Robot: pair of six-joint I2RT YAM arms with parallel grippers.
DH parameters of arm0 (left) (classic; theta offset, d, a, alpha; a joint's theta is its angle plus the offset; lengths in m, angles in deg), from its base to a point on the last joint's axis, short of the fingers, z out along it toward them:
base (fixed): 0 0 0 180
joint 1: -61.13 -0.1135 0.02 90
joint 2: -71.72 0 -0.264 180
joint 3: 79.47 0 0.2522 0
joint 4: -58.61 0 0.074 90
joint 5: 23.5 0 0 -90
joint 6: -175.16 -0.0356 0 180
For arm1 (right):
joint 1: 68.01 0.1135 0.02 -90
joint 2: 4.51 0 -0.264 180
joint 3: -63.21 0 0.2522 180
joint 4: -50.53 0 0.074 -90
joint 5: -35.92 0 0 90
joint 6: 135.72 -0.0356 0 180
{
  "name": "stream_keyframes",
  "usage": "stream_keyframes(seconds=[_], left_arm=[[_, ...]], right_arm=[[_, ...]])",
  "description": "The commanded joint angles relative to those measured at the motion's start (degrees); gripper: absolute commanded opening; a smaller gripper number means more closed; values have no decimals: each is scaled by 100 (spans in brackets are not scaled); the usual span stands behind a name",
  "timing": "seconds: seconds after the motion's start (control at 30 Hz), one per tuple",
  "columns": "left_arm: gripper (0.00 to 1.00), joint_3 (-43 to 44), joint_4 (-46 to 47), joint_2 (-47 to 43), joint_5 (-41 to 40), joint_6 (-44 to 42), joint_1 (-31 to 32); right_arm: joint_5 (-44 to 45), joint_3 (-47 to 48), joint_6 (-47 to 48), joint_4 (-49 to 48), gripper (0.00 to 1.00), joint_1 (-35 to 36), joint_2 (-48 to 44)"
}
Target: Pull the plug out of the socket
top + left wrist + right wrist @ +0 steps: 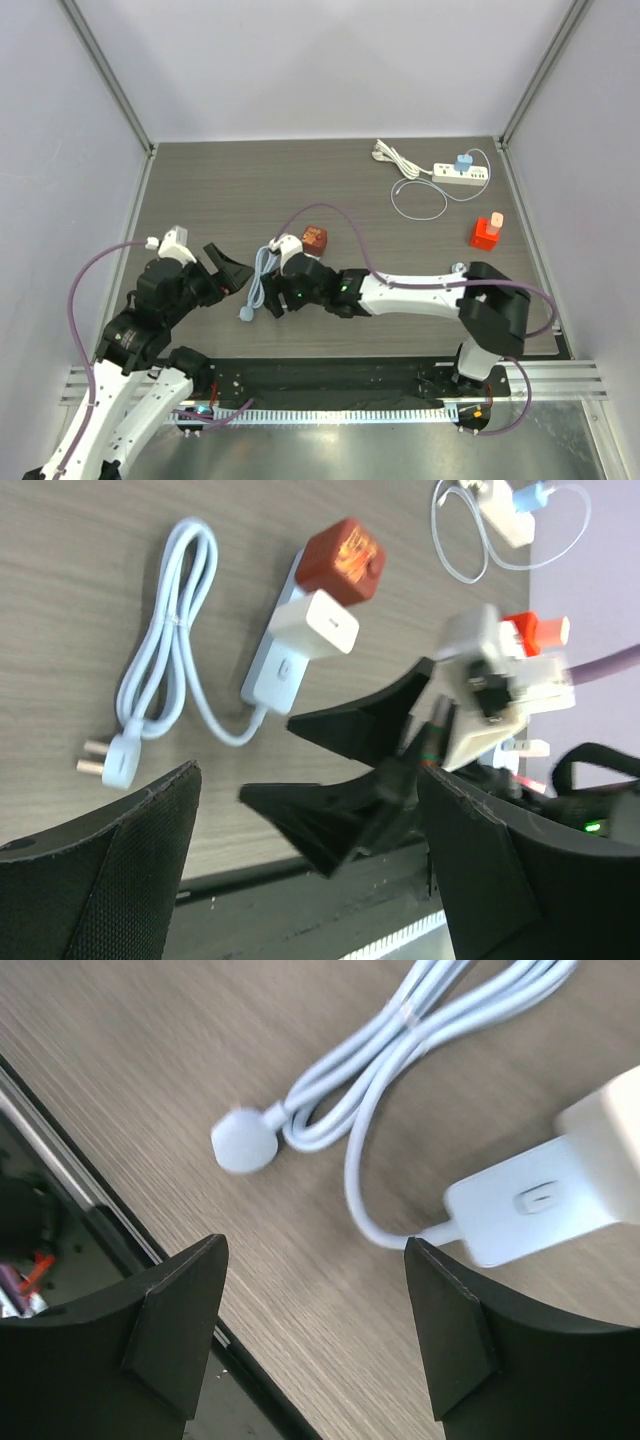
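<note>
Altogether two socket strips with three plugs; left gripper and right gripper both wide open, both empty.

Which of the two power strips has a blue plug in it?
The far power strip at the back right holds the blue plug; the near power strip carries a white charger and a red-brown charger.

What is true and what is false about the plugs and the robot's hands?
1. The white plug sits in the near strip. True.
2. The right gripper holds the cord. False: it is open and holds nothing.
3. The red plug sits next to the white plug. True.
4. The left gripper is shut. False: it is open.
5. The far strip has no plug. False: a blue plug is in it.
</note>
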Motion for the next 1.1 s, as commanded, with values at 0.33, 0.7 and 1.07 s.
stream_keyframes(seconds=[0.33, 0.7, 1.07], left_arm=[[86, 726, 704, 2237, 304, -717, 155], [87, 1966, 924, 4604, -824, -2984, 1730], [91, 2449, 1188, 5827, -506, -3594, 1730]], right_arm=[[-320, -1843, -1012, 271, 77, -1969, -2498], [-1393, -2661, -1223, 34, 77, -2955, -2966], [-2193, -2890, -1689, -863, 76, -3316, -2351]])
